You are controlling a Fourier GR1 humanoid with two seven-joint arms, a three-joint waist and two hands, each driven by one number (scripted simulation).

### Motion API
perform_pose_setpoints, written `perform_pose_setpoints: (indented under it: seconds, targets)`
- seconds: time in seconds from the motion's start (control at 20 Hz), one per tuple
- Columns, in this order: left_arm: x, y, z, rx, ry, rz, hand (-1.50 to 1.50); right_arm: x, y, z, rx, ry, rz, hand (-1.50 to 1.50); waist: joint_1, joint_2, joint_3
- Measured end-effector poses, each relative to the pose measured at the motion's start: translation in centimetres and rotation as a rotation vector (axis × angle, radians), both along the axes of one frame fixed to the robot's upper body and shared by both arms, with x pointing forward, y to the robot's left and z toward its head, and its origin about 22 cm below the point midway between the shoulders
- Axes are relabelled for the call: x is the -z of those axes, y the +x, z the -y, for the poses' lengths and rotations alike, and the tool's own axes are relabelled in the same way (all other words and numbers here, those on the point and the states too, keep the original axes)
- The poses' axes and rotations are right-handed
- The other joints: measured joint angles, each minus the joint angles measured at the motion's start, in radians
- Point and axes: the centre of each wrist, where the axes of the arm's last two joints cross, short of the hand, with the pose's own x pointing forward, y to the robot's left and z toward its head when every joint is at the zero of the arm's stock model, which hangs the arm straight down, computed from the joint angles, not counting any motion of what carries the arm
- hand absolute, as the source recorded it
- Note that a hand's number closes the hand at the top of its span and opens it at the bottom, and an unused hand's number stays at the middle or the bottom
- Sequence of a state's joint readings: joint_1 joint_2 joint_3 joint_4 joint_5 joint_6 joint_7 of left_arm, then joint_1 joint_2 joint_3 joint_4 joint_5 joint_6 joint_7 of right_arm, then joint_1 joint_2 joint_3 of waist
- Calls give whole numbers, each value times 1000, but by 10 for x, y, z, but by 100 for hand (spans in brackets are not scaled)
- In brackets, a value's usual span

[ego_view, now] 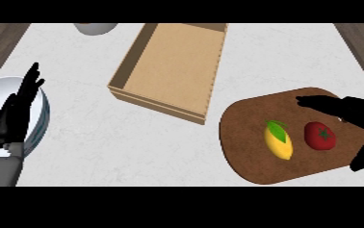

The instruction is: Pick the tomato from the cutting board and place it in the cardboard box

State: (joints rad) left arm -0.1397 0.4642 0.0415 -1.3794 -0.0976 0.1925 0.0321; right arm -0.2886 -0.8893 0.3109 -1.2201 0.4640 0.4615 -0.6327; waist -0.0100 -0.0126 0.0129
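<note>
The tomato [320, 135] sits on the cutting board [249, 150] beside a lemon [279, 139] — round, smooth, likely soft, best cupped around its sides. The right hand [340, 107] hovers just above, fingers spread — holding nothing.

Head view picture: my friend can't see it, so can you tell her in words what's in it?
The robot's right hand hovers open over a round red tomato lying beside a yellow lemon on a brown wooden cutting board. An empty open cardboard box sits to the left on the white counter. The left hand rests open at the left edge.
</note>
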Motion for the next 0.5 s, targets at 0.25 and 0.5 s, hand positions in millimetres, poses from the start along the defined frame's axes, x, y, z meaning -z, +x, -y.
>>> perform_pose_setpoints:
  seconds: [0.25,0.5]
  targets:
    - [-1,-2,-1,-1,2,11,0,4,-8,-4,5,-73,-24,-150,3,1,0]
    - [0,-1,0,-1,4,10,0,19,-15,-17,29,-129,-54,-150,4,2,0]
